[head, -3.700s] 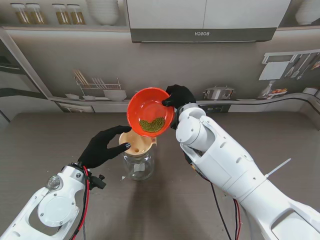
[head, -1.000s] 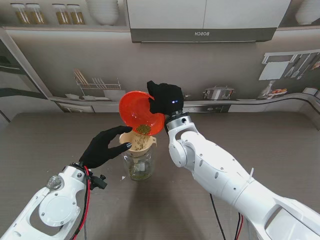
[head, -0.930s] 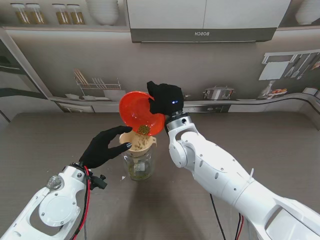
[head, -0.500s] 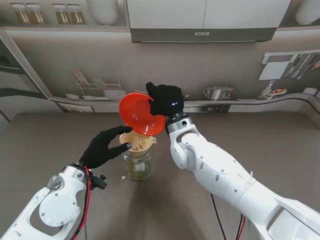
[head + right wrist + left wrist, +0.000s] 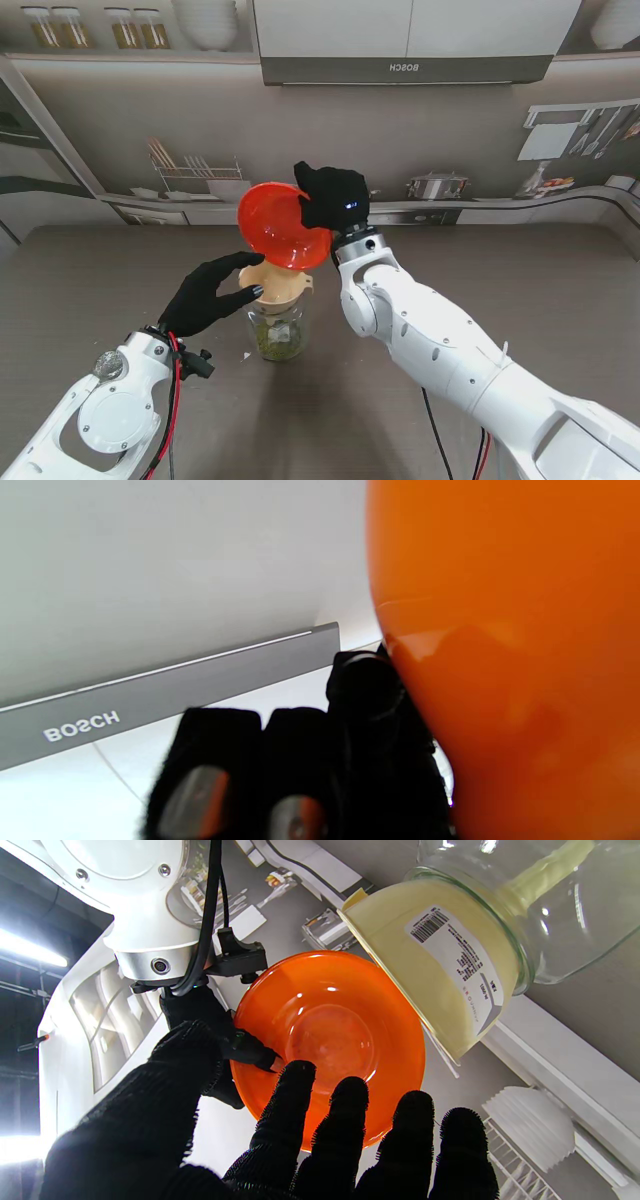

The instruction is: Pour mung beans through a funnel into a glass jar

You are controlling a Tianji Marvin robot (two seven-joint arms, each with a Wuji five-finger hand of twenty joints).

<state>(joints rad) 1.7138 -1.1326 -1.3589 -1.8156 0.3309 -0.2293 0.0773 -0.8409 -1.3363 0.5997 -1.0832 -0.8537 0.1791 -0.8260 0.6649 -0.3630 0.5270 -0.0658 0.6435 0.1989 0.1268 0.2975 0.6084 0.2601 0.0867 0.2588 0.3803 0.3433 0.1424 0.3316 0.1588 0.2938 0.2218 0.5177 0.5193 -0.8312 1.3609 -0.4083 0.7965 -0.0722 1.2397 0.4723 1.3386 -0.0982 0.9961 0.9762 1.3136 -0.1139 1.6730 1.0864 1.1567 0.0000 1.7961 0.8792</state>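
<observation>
Mung beans (image 5: 275, 340) now lie as a green layer in the bottom of the glass jar (image 5: 277, 330); 3.7 s ago they sat in the orange bowl (image 5: 283, 225), and 1.0 s ago a clump was still at its lip. Bowl interior now bare, tipped steeply over the cream funnel (image 5: 277, 284) seated in the jar mouth. Right hand (image 5: 333, 197) pinches the bowl's rim, fingers curled closed on it; same grip as before. Left hand (image 5: 207, 293) unchanged: fingers together and extended, thumb apart, fingertips at the funnel's left rim; contact cannot be confirmed. Left wrist view: the extended fingers (image 5: 345, 1130) partly block the bowl's interior. Table (image 5: 520, 290) bare to the right. Range hood (image 5: 405, 68) overhead.
</observation>
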